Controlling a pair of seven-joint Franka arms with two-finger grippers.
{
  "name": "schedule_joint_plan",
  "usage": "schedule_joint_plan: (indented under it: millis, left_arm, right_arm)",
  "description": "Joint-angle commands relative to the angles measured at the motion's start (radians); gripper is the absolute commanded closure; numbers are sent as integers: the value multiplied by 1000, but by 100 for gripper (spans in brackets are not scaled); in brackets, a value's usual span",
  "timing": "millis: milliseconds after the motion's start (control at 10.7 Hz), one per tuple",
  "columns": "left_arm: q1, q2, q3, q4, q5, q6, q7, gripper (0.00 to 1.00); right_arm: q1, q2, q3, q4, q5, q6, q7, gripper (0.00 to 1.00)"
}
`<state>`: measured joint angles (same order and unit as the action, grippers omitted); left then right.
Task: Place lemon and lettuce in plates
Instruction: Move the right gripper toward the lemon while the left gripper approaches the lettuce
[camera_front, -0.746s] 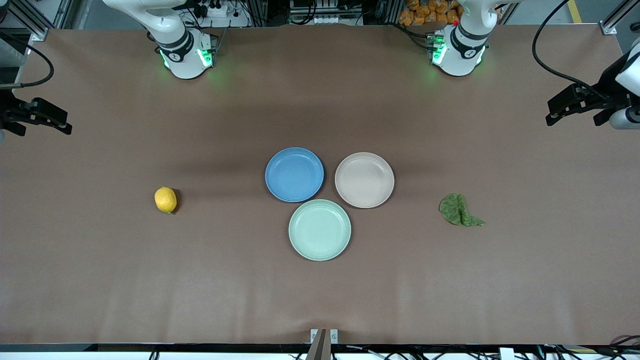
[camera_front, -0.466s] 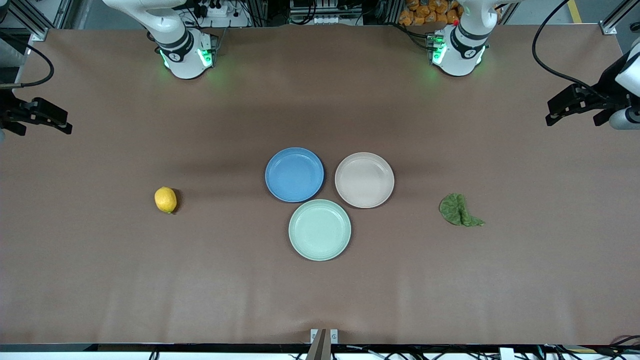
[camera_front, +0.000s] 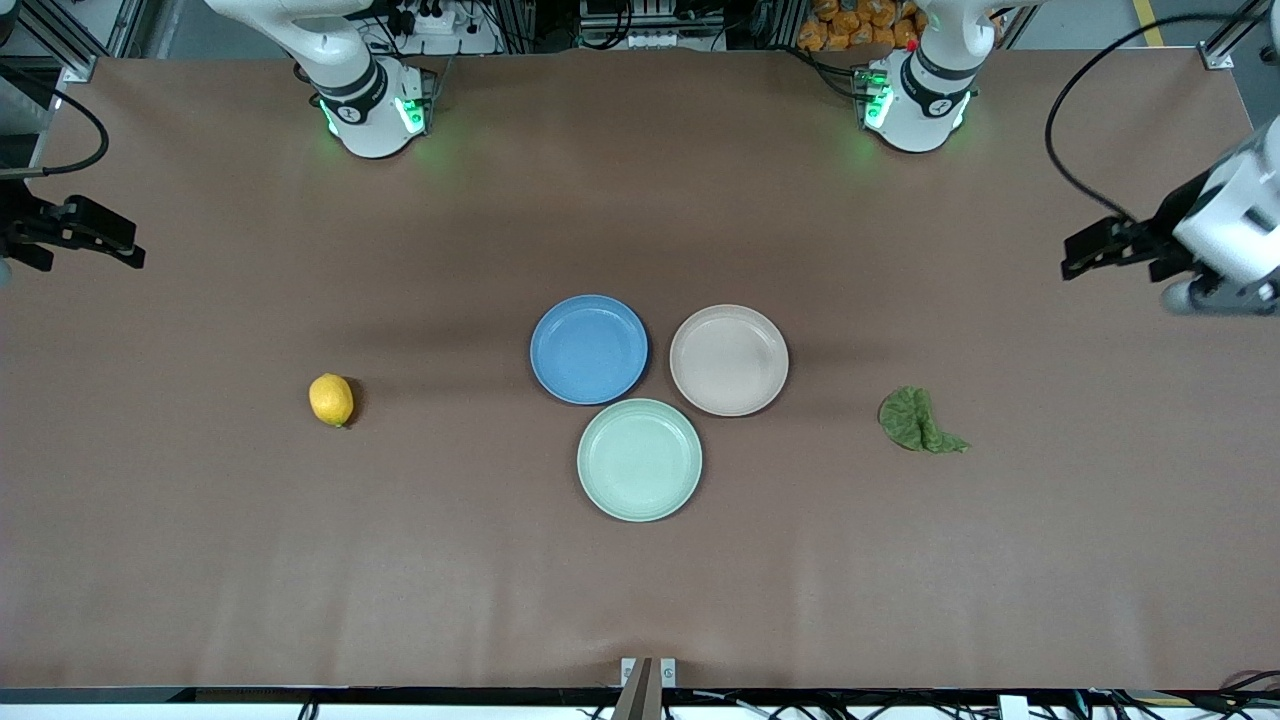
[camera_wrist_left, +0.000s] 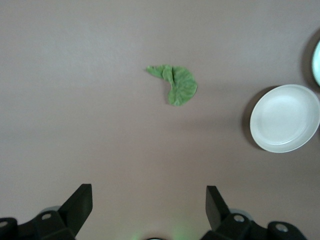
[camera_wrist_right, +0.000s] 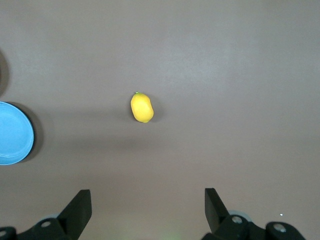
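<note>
Nothing had yet been picked up, and the layout seemed made for a split job. The lemon (camera_front: 331, 399) lay on the worktop (camera_front: 200, 560) toward the right arm's end, well apart from the blue plate (camera_front: 589, 349); the lettuce (camera_front: 918, 421) lay toward the left arm's end, near the beige-pink plate (camera_front: 729, 359). Both plates sat bare at the centre, with a mint-green plate (camera_front: 639, 459) just beside them and nearer the front camera. The left gripper (camera_wrist_left: 149, 206) hung high over its end of the worktop, jaws wide, the leaf in plain sight below, probably so it could line up a descent. The right gripper (camera_wrist_right: 148, 207) waited over its own end, jaws equally wide, looking down on the lemon with the blue plate's rim at the picture's edge.
</note>
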<state>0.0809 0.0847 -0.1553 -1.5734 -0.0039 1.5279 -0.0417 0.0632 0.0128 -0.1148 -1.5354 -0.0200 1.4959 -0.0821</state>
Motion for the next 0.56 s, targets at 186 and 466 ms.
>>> schedule_joint_plan:
  millis: [186, 466]
  left_arm:
    - [3, 16, -3, -170, 4, 171, 8, 0]
    - [5, 73, -1, -264, 13, 328, -4, 0]
  right_arm:
    - [-17, 53, 15, -5, 5, -22, 10, 0]
    - [0, 126, 17, -23, 34, 10, 9, 0]
